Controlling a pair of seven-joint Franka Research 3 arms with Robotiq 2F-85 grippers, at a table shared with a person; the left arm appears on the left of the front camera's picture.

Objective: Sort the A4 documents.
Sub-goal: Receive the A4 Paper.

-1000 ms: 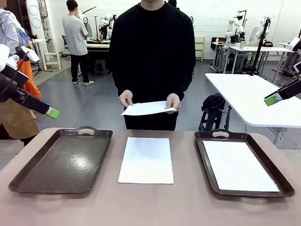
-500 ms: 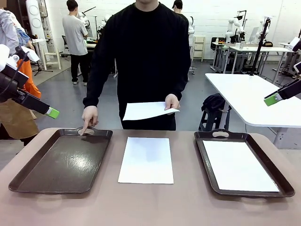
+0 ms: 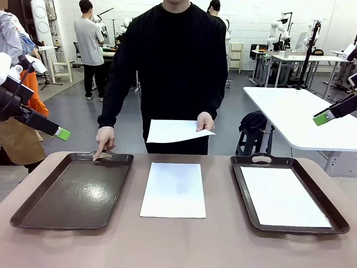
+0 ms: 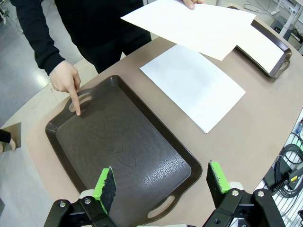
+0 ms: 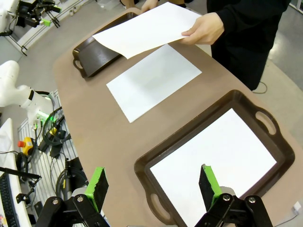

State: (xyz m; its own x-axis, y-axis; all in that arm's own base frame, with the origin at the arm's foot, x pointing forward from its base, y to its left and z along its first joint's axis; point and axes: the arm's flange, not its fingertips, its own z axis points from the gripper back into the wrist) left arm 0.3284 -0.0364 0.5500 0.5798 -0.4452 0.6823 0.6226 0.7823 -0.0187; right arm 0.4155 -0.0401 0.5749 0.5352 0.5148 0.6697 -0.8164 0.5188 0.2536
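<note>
Front: mid sheet point(image 3: 173, 190) is seen flat on table point(image 3: 178, 240), btwn L tray point(image 3: 72, 195) and R tray point(image 3: 241, 190), touching neither. Its long axis runs robot-to-person. 2nd sheet point(image 3: 281, 196) is laid in R tray. 3rd sheet point(image 3: 175, 131) is held up by holding hand point(image 3: 205, 120) just past the far table edge. Pointing hand point(image 3: 104, 137) is set w/ index finger at L tray's far handle. L gripper point(image 3: 61, 134) and R gripper point(image 3: 322, 118) are hung high at the pic edges, well apart from table. Jaw gap can't be told here.

L wrist: jaws are seen wide apart, nothing btwn the pads. L tray's near end lies below them. Mid sheet is off to upper right, long axis slanted across the view.

R wrist: jaws are apart too, nothing held. R tray w/ 2nd sheet lies under them. Mid sheet is off to upper left, past the tray rim.

Judged: mid sheet is about equally near both arms. As bare L tray is being pointed at, L arm is reckoned the likelier one. The sheet lying dead flat, its L-tray-side long edge would prob. have to be worked.
</note>
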